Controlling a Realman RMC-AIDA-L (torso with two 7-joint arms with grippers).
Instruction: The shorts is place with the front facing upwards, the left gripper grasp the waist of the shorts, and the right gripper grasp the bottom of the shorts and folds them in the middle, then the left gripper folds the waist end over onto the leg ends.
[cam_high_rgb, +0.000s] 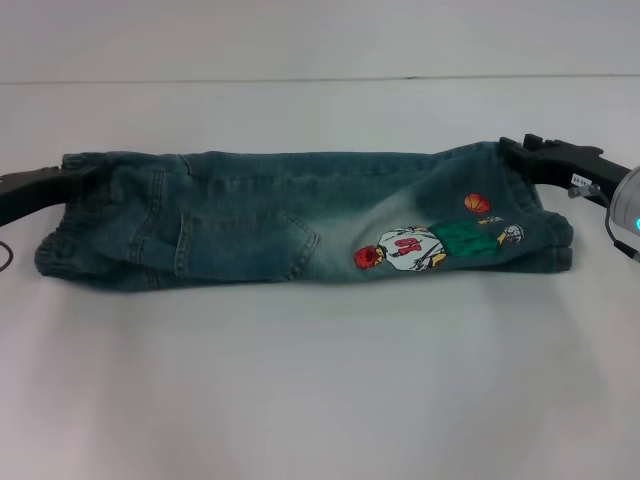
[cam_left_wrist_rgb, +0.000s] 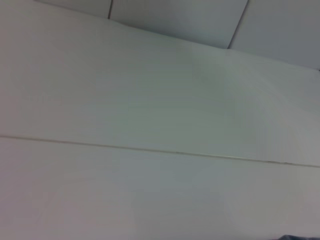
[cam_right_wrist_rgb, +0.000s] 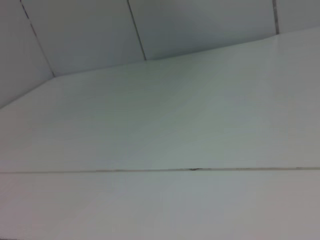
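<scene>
The denim shorts (cam_high_rgb: 300, 215) lie folded lengthwise into a long band across the middle of the white table (cam_high_rgb: 320, 380), elastic waist at the robot's left, leg ends at its right. A stitched back pocket shows left of centre; an embroidered basketball-player patch (cam_high_rgb: 420, 245) and a small orange ball patch (cam_high_rgb: 478, 203) sit near the leg ends. The left gripper (cam_high_rgb: 62, 185) meets the waist end's far corner, the right gripper (cam_high_rgb: 525, 158) the leg end's far corner; I cannot tell whether either is clamped. Bare tabletop spreads wide in front of the shorts and behind them.
</scene>
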